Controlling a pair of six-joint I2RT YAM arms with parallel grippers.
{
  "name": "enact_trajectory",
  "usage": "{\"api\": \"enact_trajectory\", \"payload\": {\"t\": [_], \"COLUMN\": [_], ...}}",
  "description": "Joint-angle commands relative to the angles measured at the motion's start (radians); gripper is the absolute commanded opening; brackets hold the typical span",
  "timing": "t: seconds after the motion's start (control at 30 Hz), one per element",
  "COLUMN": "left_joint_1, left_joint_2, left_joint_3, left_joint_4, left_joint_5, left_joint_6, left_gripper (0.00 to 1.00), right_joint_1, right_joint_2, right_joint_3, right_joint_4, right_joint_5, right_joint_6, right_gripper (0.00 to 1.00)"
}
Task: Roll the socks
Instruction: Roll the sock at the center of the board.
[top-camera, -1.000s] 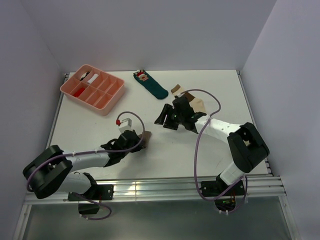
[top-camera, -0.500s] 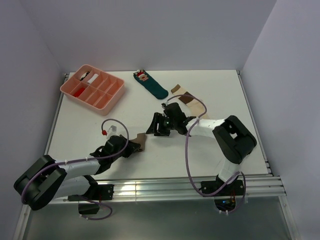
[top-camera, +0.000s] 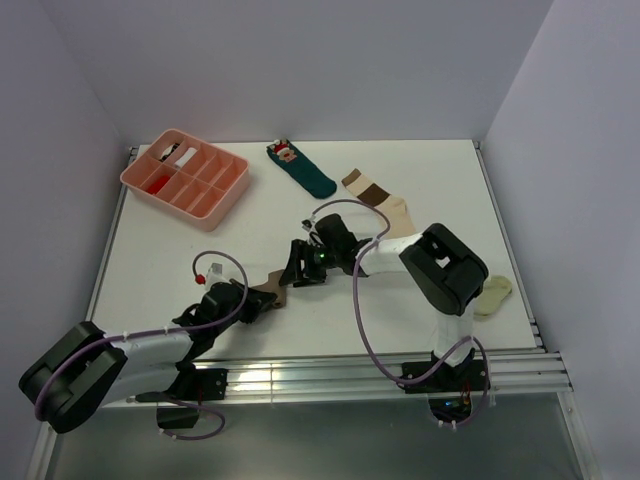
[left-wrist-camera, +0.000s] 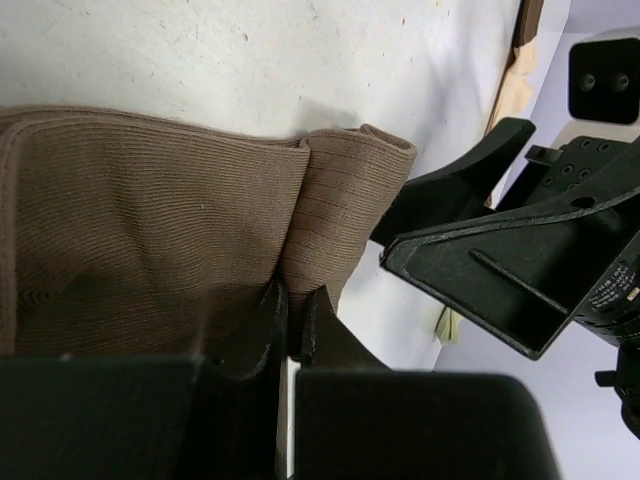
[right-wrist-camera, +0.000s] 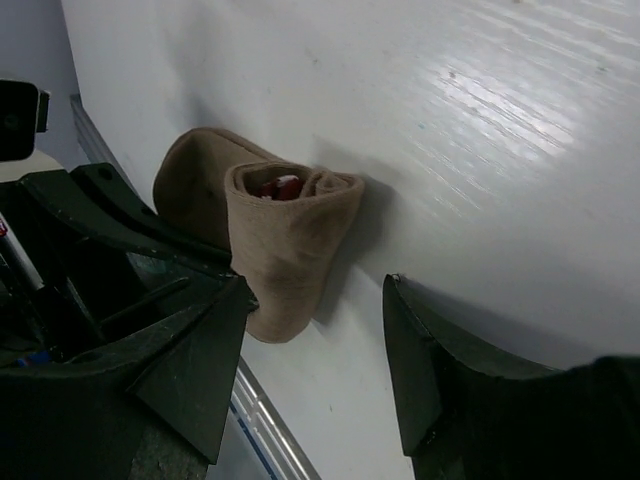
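The plain tan-brown sock lies on the white table, partly folded, with a pinched ridge of its fabric between the jaws of my left gripper, which is shut on it. In the right wrist view the same sock shows as a rolled end just past my right gripper, whose jaws stand open around bare table. In the top view the right gripper sits right beside the left gripper. The banded cream sock lies flat farther back.
A dark teal sock lies at the back centre. A pink compartment tray stands at the back left. A pale yellow-green soft item lies at the right, by the right arm's elbow. Metal rails run along the near edge.
My right gripper has moved left from over the banded sock to the tan sock. My left gripper has drawn the tan sock slightly toward the near left.
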Motion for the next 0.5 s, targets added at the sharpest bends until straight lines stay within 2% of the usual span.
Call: {"api": "enact_trajectory", "payload": {"t": [0.0,0.17,0.27,0.37,0.4,0.47], "left_joint_1": [0.002,0.002,0.002,0.002,0.004,0.005], "left_joint_2": [0.029,0.005,-0.018,-0.033,-0.041,-0.044], "left_joint_3": [-0.027,-0.041,-0.047,-0.038,-0.033,-0.021], "left_joint_4": [-0.046,-0.069,-0.090,-0.132,-0.141,-0.152], "left_joint_5": [0.019,0.014,0.010,-0.001,-0.004,-0.004], "left_joint_6": [-0.016,-0.031,-0.033,-0.022,-0.019,0.004], "left_gripper": [0.00,0.00,0.00,0.01,0.01,0.01], "right_joint_1": [0.017,0.030,0.035,0.040,0.040,0.040], "right_joint_2": [0.043,0.099,0.141,0.172,0.173,0.166], "right_joint_3": [0.046,0.082,0.101,0.112,0.107,0.101], "right_joint_4": [0.035,0.011,-0.002,-0.020,-0.025,-0.034], "right_joint_5": [-0.037,-0.054,-0.077,-0.089,-0.089,-0.078], "right_joint_6": [-0.023,-0.041,-0.054,-0.072,-0.084,-0.094], "right_gripper": [0.64,0.62,0.57,0.42,0.31,0.16]}}
